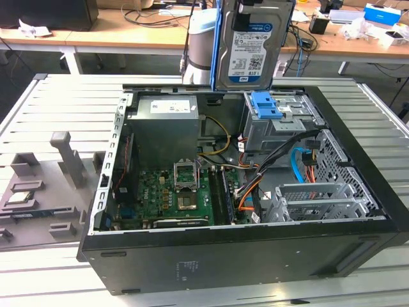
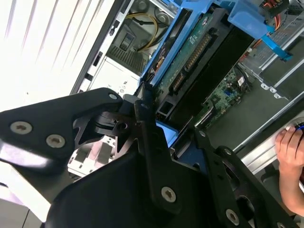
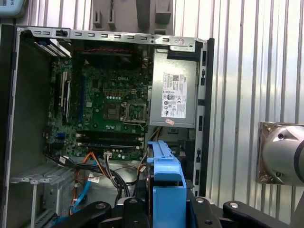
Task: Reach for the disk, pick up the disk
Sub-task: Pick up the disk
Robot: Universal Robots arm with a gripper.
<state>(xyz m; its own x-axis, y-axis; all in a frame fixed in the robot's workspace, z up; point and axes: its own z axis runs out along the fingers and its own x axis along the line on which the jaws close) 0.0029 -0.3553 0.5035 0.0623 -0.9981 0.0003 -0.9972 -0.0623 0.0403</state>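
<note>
Disk (image 1: 252,45) hangs upright above the far side of the case (image 1: 243,256), clear of it. Its label faces the exterior camera, and it sits just to the exterior view's right of the arm (image 1: 201,32). I judge it dense and rigid for its size. Its smooth metal faces would slip, and its circuit board side should not be pressed, so the blue rail along its sides is the sound place to hold. It would not forgive a drop. The exterior view gives the layout inside the case, from its left: power supply (image 1: 165,125), motherboard (image 1: 169,192), then caddy (image 1: 265,105) on the drive cage (image 1: 281,131), directly below the disk. The second wrist view adds the grasp. There the gripper (image 2: 168,126) has its fingers (image 2: 142,111) clamped on the disk's rail, connector edge pointing back toward the gripper, and a person's hand (image 2: 290,156) is near the case's rim. The first wrist view looks down along the rail (image 3: 166,190) into the open case.
</note>
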